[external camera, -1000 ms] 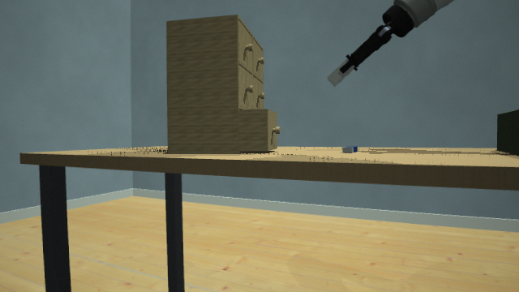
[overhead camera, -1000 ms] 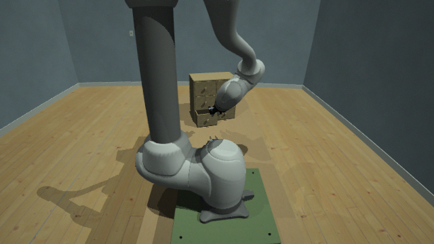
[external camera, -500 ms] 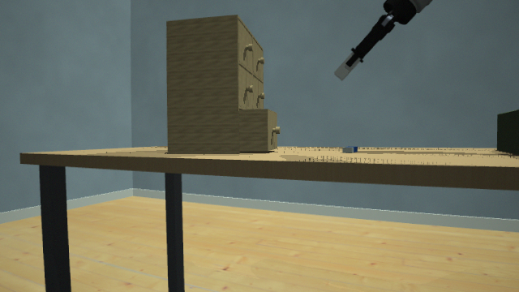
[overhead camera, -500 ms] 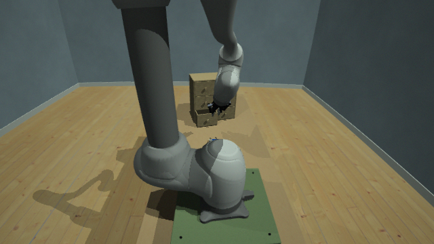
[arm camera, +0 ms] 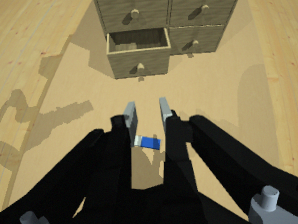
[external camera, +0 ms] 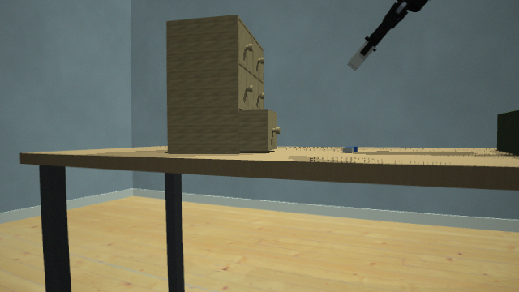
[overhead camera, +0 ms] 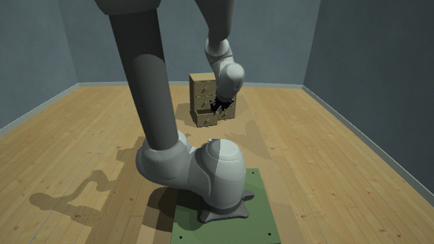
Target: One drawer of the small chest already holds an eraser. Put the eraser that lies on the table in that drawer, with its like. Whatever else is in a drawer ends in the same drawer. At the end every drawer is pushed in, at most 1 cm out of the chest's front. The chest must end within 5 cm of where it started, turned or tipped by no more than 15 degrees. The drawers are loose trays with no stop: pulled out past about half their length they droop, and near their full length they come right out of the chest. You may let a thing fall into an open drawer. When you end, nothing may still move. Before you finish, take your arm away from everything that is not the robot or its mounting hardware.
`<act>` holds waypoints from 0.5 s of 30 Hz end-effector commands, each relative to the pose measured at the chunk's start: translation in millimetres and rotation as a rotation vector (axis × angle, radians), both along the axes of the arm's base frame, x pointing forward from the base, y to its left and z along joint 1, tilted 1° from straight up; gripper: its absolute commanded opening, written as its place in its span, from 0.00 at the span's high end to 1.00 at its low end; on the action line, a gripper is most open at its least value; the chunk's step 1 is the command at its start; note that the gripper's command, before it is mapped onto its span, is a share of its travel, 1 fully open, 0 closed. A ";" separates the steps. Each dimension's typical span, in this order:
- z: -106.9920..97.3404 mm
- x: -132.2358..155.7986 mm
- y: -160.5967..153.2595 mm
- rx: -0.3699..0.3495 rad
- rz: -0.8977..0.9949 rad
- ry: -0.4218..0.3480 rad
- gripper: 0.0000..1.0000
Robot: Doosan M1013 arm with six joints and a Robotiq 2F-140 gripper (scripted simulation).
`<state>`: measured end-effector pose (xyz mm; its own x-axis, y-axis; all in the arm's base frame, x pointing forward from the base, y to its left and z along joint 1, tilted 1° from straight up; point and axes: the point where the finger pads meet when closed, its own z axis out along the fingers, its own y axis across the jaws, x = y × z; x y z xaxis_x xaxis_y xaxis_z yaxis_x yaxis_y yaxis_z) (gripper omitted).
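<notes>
wood-grained matt chest, smooth blue-white eraser

Tool higher, pitched steeper (only slightly)
</notes>
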<state>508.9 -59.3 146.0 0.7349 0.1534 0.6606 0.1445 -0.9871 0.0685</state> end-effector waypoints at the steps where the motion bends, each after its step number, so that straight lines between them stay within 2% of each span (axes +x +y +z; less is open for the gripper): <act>1: 16.5 -9.8 -0.9 -0.009 -0.007 0.279 0.80; 7: 21.3 -14.8 -1.7 -0.006 0.006 0.317 0.80; 8: 22.1 -15.5 -1.8 -0.002 0.013 0.366 0.80; 11: 23.4 -16.9 -2.0 -0.001 0.017 0.421 0.80; 15: 23.8 -17.2 -2.1 -0.006 0.013 0.532 0.80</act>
<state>488.2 -70.0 168.2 0.8848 0.1800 0.4297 0.2082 -0.9779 -0.0192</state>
